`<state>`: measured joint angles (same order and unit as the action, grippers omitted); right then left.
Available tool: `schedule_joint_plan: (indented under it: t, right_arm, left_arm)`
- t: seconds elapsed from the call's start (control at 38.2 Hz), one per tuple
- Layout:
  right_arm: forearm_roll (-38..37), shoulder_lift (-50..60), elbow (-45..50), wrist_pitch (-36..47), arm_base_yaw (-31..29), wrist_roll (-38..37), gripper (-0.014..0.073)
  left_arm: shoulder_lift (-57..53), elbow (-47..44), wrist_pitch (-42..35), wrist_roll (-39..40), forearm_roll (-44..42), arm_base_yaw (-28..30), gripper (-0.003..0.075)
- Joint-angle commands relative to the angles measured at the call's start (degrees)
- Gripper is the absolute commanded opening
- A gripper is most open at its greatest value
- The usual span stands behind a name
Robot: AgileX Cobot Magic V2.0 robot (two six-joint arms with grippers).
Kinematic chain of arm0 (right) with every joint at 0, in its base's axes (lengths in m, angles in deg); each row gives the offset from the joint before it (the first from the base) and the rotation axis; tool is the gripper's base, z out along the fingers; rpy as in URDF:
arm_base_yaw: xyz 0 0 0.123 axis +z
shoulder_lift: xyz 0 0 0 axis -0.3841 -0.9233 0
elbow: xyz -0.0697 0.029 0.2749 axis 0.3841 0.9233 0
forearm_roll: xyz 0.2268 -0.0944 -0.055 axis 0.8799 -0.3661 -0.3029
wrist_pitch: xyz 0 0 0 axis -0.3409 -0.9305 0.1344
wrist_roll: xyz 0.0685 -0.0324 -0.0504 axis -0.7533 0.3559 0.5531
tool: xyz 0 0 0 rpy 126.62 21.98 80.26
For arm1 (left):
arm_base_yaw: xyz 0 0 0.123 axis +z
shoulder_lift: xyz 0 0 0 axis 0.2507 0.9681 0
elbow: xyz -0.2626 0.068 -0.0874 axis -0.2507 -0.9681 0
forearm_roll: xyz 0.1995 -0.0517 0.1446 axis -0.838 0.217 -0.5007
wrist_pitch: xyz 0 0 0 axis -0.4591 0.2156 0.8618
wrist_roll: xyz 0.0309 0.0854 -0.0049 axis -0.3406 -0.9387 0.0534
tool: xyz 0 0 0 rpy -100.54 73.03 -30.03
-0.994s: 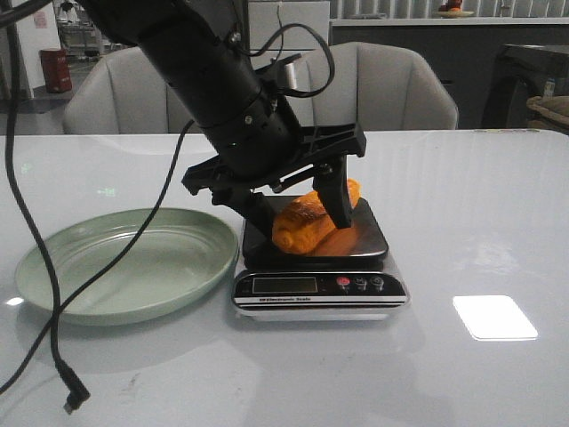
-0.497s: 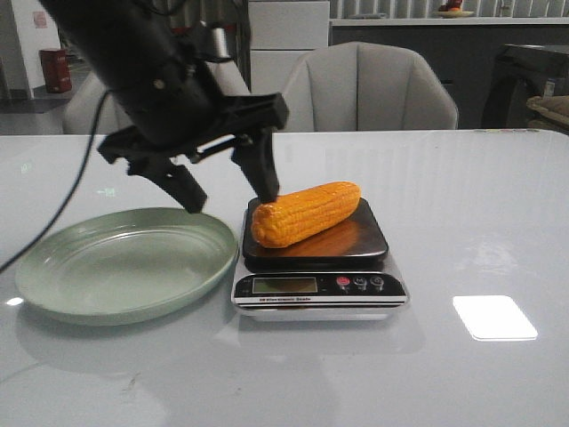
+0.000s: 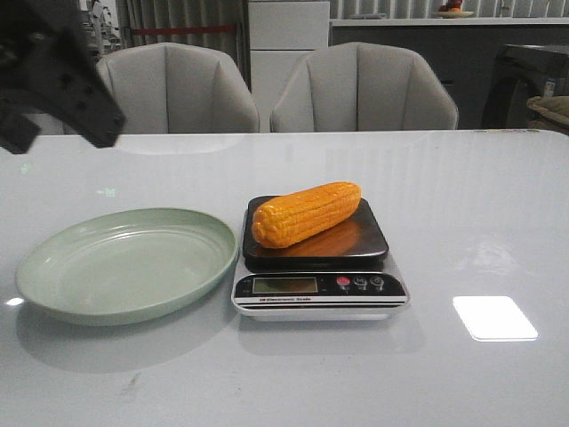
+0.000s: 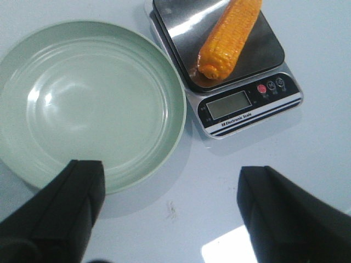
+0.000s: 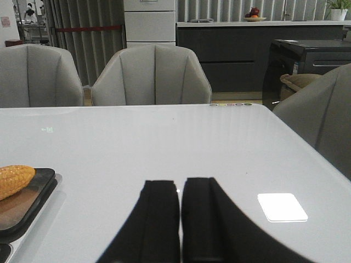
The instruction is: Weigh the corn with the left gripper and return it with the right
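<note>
While corn (image 3: 307,213) rests, right pincer (image 5: 180,219) closed

This looks like a showroom or office lounge set up as a dining area. A glossy white table (image 3: 462,205) is ringed by padded grey armchairs (image 3: 364,87). Behind them runs a dark counter (image 5: 230,46) with a fruit bowl (image 5: 253,14) on it, beside a white cabinet (image 5: 149,22) and tall grey curtains (image 5: 82,38).

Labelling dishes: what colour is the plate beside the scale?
Pale green plate, plain, no pattern; clearest in the left wrist view.
</note>
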<state>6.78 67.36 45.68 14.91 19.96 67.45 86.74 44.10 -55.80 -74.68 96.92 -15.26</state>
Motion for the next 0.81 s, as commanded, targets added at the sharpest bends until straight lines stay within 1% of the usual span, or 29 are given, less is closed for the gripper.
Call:
schedule_joint_plan:
  t: [0.0,0.18,0.31,0.39,0.44,0.5,0.6,0.63,0.65,0.68,0.78]
  right_arm:
    - [-0.6,1.1,0.6,4.7,-0.3,0.1,0.0190]
    - [-0.6,1.1,0.6,4.7,-0.3,0.1,0.0190]
    - [-0.6,1.1,0.6,4.7,-0.3,0.1,0.0190]
    - [-0.6,1.1,0.6,4.7,-0.3,0.1,0.0190]
    - [-0.6,1.1,0.6,4.7,-0.3,0.1,0.0190]
    - [-0.6,1.1,0.6,4.7,-0.3,0.1,0.0190]
    - [-0.6,1.1,0.6,4.7,-0.3,0.1,0.0190]
    - [-0.6,1.1,0.6,4.7,-0.3,0.1,0.0190]
    - [-0.6,1.1,0.6,4.7,-0.3,0.1,0.0190]
    - [-0.6,1.1,0.6,4.7,-0.3,0.1,0.0190]
    - [-0.6,1.1,0.6,4.7,-0.3,0.1,0.0190]
  left_arm:
    - [-10.0,-3.1,-3.0,0.0,-1.0,0.1,0.0555]
    - [-27.2,-10.5,-2.2,0.0,-4.1,0.1,0.0554]
    - [-39.4,-14.4,0.3,0.0,-6.8,0.1,0.0554]
    - [-45.6,-16.0,2.3,0.0,-7.7,0.1,0.0530]
    - [-49.3,-16.9,3.5,0.0,-8.4,0.1,0.0465]
    - [-51.9,-17.6,4.6,0.0,-8.7,0.1,0.0372]
    - [-55.5,-18.4,7.3,0.0,-8.6,0.1,0.0107]
    - [-55.9,-18.4,7.6,-0.1,-8.6,0.1,0.0107]
    - [-56.3,-18.4,7.7,-0.1,-8.6,0.1,0.0135]
    - [-56.6,-18.4,7.7,-0.2,-8.7,0.1,0.0146]
    - [-57.2,-18.4,7.7,-0.9,-9.0,0.1,0.0137]
